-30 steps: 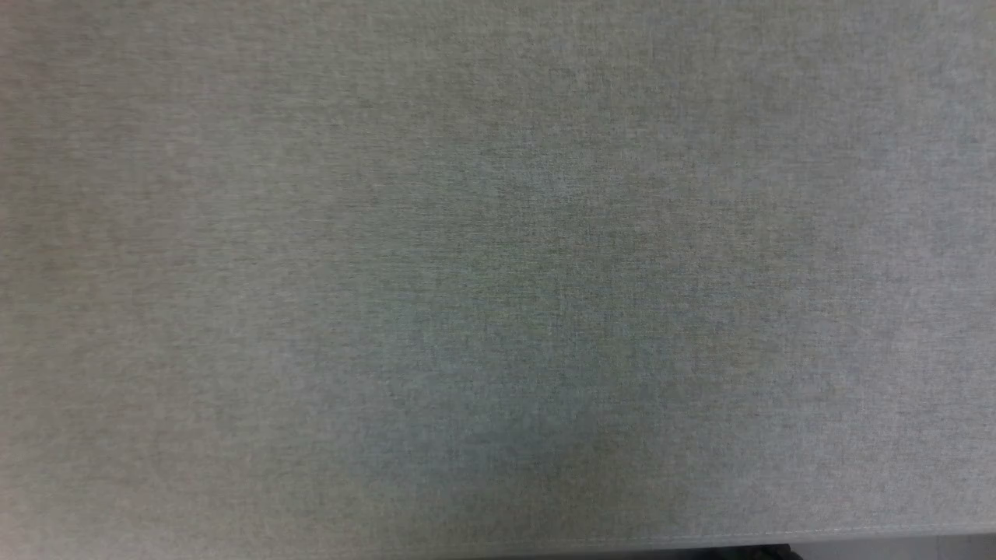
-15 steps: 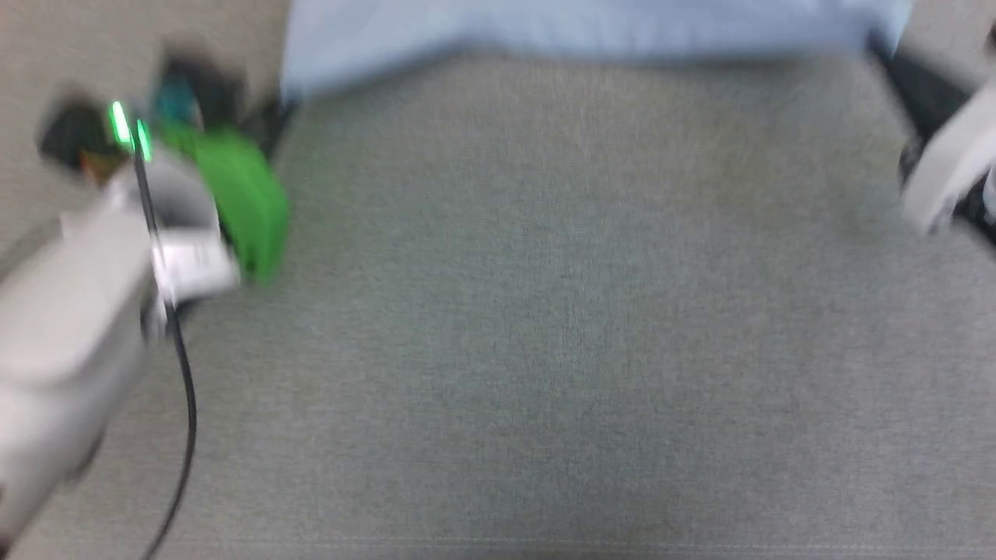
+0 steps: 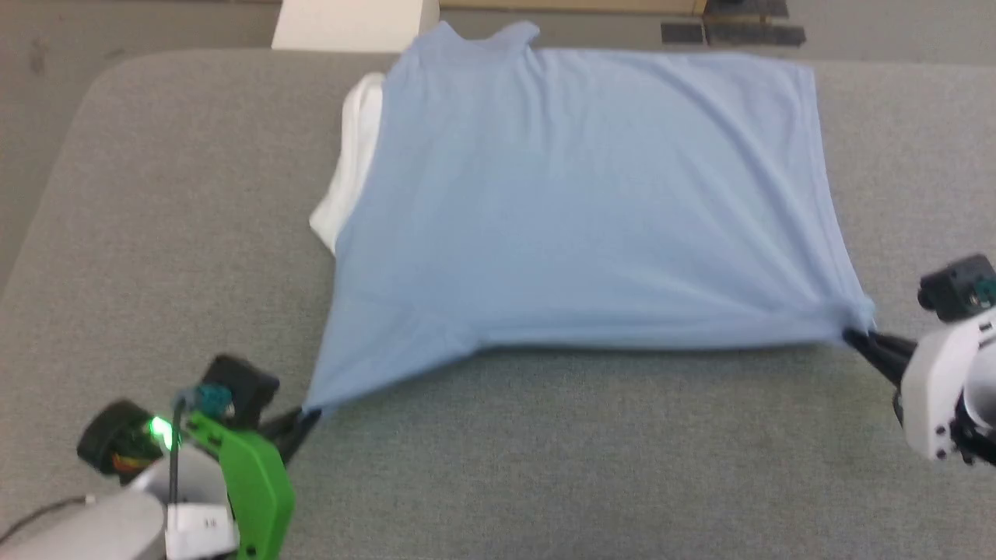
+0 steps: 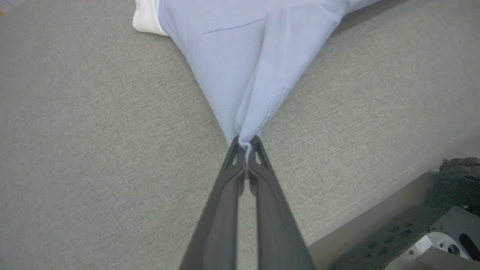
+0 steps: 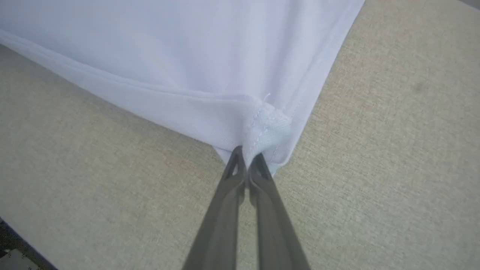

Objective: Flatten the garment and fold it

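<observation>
The garment, a light blue shirt with white cloth showing at its left side, lies spread on the grey table. My left gripper is shut on the garment's near left corner. At the near right corner my right gripper is also shut on the cloth. The near edge of the garment is stretched between the two grippers and lifted slightly, casting a shadow on the table.
The grey fabric-covered table has free surface in front of the garment and to its left. Its rounded far left corner meets the floor. A pale box and a dark object stand beyond the far edge.
The head camera has tilted up from bare table surface, bringing the garment and both grippers into view. The arms themselves have moved too.
</observation>
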`<state>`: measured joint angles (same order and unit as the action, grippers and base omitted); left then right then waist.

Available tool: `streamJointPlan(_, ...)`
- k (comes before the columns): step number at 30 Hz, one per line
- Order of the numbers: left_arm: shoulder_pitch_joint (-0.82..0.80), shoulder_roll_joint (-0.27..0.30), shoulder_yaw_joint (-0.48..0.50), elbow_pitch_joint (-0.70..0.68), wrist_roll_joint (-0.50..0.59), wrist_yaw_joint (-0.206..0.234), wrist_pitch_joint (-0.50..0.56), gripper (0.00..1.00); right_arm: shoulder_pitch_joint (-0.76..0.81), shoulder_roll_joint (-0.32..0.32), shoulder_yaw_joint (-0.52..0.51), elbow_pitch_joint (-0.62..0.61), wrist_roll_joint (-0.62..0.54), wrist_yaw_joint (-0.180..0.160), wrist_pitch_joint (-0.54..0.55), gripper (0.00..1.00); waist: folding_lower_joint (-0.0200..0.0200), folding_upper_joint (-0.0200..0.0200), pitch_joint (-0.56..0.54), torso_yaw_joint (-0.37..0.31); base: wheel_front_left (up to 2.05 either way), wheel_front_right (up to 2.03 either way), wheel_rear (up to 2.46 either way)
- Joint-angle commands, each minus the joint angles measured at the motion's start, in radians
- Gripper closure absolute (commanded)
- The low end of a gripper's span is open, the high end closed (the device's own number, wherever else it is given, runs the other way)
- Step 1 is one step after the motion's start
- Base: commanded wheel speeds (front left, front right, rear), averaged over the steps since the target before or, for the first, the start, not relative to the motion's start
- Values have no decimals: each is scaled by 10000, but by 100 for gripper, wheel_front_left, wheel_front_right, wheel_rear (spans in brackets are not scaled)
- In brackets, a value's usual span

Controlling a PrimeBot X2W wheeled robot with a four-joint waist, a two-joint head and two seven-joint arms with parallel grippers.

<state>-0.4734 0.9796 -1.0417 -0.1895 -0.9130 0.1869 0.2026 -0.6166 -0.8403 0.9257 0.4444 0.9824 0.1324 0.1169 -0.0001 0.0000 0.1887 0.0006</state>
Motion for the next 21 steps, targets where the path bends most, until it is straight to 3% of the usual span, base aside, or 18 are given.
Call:
streamJointPlan(1, 372, 193, -93, -231, -104, 132, 56, 100, 365, -199, -122, -119, 183, -17, 240, 100, 1, 0, -677, 122, 0, 0, 0)
streamJointPlan(7, 1325, 545, -452, -928, -595, 410, 189, 100, 1644, -953, -478, -965, 604, -17, 1231, 100, 1, 0, -1082, 88, 0, 0, 0)
streamJointPlan(13, 1946, 690, -893, -1487, -917, 422, 514, 100, 2974, -1530, -1000, -1741, 1046, -17, 2223, 100, 1, 0, -1257, 64, 0, 0, 0)
streamJointPlan(21, 1590, 299, -619, -1753, -768, 601, 275, 100, 3738, -1256, -2481, -2536, 854, -17, 1927, 100, 1, 0, -1014, -71, 0, 0, 0)
